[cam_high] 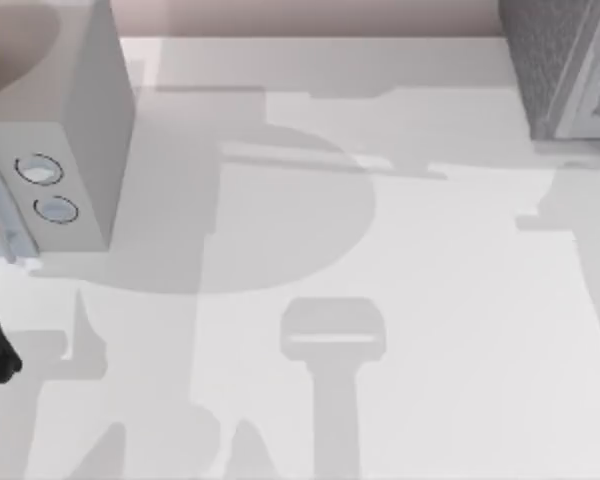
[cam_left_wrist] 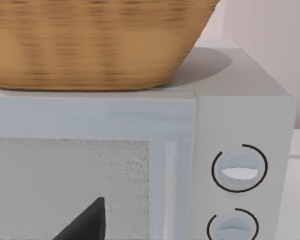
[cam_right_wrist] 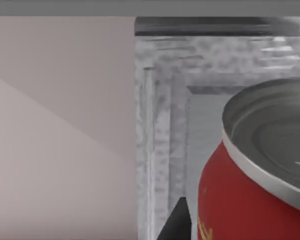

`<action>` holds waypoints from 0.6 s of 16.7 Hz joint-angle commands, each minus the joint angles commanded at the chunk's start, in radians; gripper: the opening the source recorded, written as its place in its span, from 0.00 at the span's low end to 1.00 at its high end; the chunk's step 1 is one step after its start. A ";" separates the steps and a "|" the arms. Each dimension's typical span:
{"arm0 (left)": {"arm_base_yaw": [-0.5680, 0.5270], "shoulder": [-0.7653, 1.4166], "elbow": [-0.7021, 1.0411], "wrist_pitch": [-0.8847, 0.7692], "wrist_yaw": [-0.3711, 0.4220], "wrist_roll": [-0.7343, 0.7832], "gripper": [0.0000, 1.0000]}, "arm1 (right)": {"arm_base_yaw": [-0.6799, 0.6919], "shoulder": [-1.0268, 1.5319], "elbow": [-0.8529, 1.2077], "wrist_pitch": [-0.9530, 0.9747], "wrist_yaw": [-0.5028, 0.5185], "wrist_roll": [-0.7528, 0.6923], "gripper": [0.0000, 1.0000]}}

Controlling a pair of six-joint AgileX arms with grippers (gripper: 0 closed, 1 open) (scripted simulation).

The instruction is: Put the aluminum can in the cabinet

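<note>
At the tabletop's (cam_high: 400, 300) right far corner: cabinet (cam_high: 560, 65), dark speckled box with a paler framed door panel.
Can (cam_right_wrist: 255, 190): close before the right wrist camera, upright, red wall, silver rimmed top, cabinet front just behind it.
Handling (judged): light, thin-walled, smooth and slippery; dents under a hard squeeze. Best gripped across the mid-wall, below the rim.
Right hand: one dark fingertip (cam_right_wrist: 179, 222) beside the can; whether it holds the can, I cannot tell.
Left hand: idle, facing the microwave (cam_left_wrist: 240, 145) with a basket (cam_left_wrist: 90, 45) on top; spread unclear.
</note>
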 joint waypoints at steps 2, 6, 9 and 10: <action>0.000 0.000 0.000 0.000 0.000 0.000 1.00 | 0.009 0.066 0.086 -0.021 0.010 -0.001 0.00; 0.000 0.000 0.000 0.000 0.000 0.000 1.00 | 0.027 0.195 0.259 -0.061 0.029 -0.002 0.00; 0.000 0.000 0.000 0.000 0.000 0.000 1.00 | 0.040 0.290 0.391 -0.090 0.044 0.000 0.00; 0.000 0.000 0.000 0.000 0.000 0.000 1.00 | 0.044 0.322 0.434 -0.099 0.049 0.002 0.00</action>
